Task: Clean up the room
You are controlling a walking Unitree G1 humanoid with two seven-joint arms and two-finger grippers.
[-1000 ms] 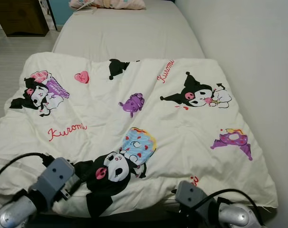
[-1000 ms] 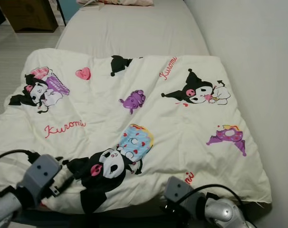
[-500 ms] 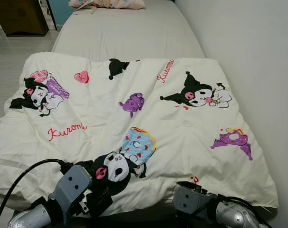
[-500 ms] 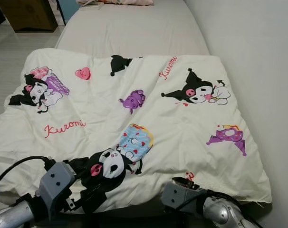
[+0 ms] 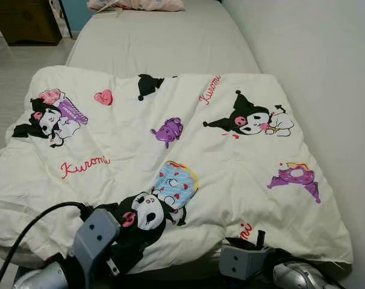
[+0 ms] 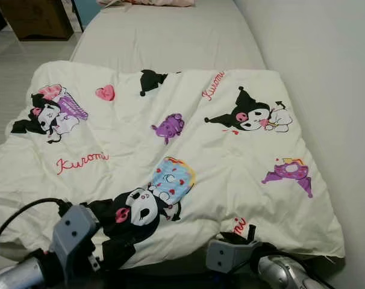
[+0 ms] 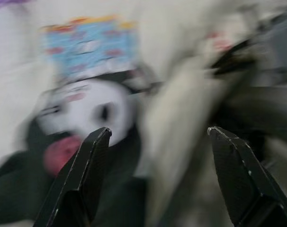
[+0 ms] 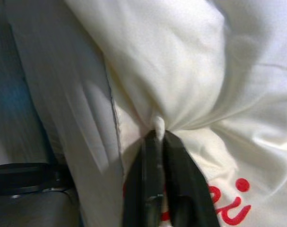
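A cream comforter (image 5: 170, 144) printed with black-and-purple cartoon figures and red lettering covers the near half of the bed. My right gripper (image 8: 157, 136) is shut on a fold of its near edge, beside the red lettering; in the left eye view it sits at the lower right (image 5: 258, 239). My left gripper (image 7: 157, 130) is open, and the black-and-white cartoon face and a ridge of comforter lie between its fingers (image 7: 94, 156). In the left eye view its grey wrist (image 5: 97, 236) is at the comforter's near edge, by the black figure.
The bare mattress (image 5: 164, 42) stretches beyond the comforter to a pink pillow (image 5: 140, 5) at the head. A white wall (image 5: 315, 60) runs along the bed's right side. A dark wooden cabinet (image 5: 26, 21) stands on the pale floor (image 5: 14, 72) at far left.
My left arm has swung right, onto the comforter's near edge by the black figure. My right gripper has drawn back and down with the edge in it, showing more red lettering.
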